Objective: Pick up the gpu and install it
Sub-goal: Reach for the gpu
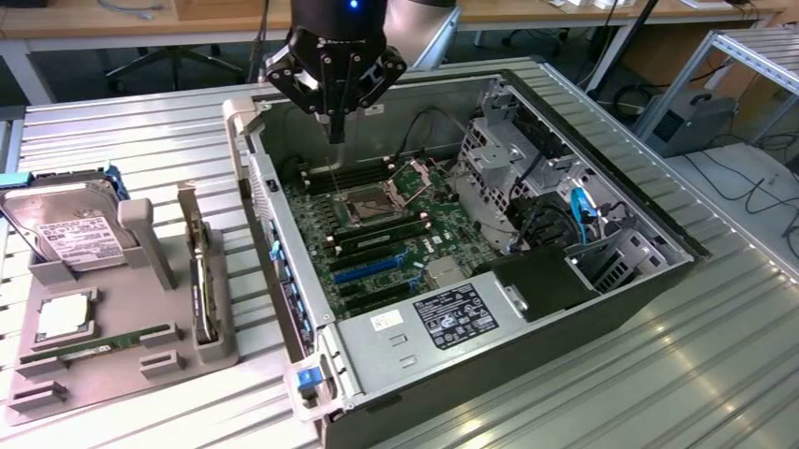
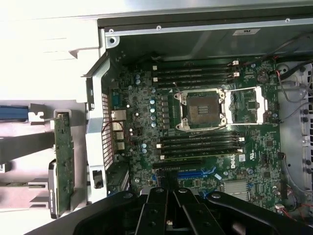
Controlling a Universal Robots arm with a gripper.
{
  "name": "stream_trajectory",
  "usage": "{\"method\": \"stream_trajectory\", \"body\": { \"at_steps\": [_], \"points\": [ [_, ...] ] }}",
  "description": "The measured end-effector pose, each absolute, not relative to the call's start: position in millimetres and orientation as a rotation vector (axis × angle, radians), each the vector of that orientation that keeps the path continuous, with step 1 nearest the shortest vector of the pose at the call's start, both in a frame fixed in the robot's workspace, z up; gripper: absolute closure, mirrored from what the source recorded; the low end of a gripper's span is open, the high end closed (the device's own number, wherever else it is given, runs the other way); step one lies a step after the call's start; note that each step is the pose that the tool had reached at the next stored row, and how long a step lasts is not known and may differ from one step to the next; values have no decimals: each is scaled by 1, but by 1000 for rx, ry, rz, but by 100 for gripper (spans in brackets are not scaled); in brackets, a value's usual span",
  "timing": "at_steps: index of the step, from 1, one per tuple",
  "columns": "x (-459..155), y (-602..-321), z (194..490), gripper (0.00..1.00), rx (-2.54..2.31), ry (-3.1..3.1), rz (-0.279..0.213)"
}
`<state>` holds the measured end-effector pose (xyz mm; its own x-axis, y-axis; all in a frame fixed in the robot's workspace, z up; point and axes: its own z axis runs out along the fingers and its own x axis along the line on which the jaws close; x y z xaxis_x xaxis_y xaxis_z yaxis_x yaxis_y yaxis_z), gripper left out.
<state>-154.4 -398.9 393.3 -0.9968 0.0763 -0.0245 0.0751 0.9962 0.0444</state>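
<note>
Ribbed metal table (image 1: 699, 374) w/ open PC case (image 1: 562, 346) (desks (image 1: 125, 23) behind); gripper (image 1: 335, 138) pinched together over it.

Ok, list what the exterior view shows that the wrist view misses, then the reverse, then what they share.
Exterior view adds: most of the hard drive in the grey holder, and the power supply. Wrist view adds: the rear port block. Shared: the gpu standing on edge in the holder, the open CPU socket, and the shut gripper above the open case, holding nothing.
</note>
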Motion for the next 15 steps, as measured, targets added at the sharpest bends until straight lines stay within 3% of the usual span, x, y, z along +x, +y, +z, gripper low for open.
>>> {"method": "stream_trajectory", "body": {
  "at_steps": [15],
  "points": [
    [-162, -399, 393, 89, 118, 3112, 68]
  ]
}}
